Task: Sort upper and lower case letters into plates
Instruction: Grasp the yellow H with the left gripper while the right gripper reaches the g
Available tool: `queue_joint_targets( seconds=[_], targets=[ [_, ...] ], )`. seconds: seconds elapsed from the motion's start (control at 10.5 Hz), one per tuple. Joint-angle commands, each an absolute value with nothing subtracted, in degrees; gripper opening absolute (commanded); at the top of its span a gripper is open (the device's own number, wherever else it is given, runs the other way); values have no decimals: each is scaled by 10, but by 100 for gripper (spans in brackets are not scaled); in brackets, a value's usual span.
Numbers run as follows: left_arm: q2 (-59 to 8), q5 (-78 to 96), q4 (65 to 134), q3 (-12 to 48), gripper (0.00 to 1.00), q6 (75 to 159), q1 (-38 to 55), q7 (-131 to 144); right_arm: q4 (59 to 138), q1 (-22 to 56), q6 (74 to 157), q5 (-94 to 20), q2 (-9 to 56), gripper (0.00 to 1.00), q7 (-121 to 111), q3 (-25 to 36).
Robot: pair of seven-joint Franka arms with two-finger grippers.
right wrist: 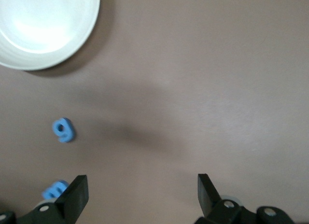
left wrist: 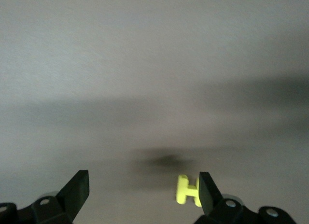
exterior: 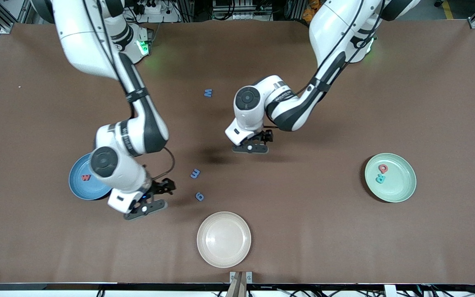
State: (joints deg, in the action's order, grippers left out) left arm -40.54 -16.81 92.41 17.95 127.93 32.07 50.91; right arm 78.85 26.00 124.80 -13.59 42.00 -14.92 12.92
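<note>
A blue plate (exterior: 77, 187) at the right arm's end holds a red letter (exterior: 85, 177). The mint green plate (exterior: 402, 185) at the left arm's end holds a red letter (exterior: 383, 168) and a teal one (exterior: 381, 178). Three blue letters lie loose on the table: one (exterior: 208, 93) far from the camera, two (exterior: 195, 173) (exterior: 199, 196) nearer. My left gripper (exterior: 252, 147) (left wrist: 143, 178) hangs open over the table's middle, a yellow H (left wrist: 187, 189) lying beside one finger. My right gripper (exterior: 144, 206) (right wrist: 142, 178) stands open beside the blue plate, with the blue g (right wrist: 63, 130) and blue m (right wrist: 54, 189) close by.
An empty cream-white plate (exterior: 224, 239) (right wrist: 48, 21) sits near the table's front edge. The brown table surface (exterior: 324, 231) is bare between the cream plate and the mint plate.
</note>
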Motion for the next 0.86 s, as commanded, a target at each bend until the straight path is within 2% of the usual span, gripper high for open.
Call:
queue_joint_targets(
  seconds=[0.0, 0.19, 0.57, 0.76],
  targets=[
    [-418, -189, 919, 176, 100, 1312, 337, 510, 750, 265, 1249, -147, 444, 100, -207, 120],
    [-425, -189, 921, 176, 98, 1323, 347, 489, 705, 286, 1262, -147, 485, 100, -204, 120],
    [-425, -200, 962, 179, 88, 1360, 350, 477, 696, 317, 1354, -148, 534, 100, -194, 120],
    [-425, -200, 969, 179, 84, 1366, 350, 478, 697, 323, 1357, -148, 540, 100, -186, 119]
  ],
)
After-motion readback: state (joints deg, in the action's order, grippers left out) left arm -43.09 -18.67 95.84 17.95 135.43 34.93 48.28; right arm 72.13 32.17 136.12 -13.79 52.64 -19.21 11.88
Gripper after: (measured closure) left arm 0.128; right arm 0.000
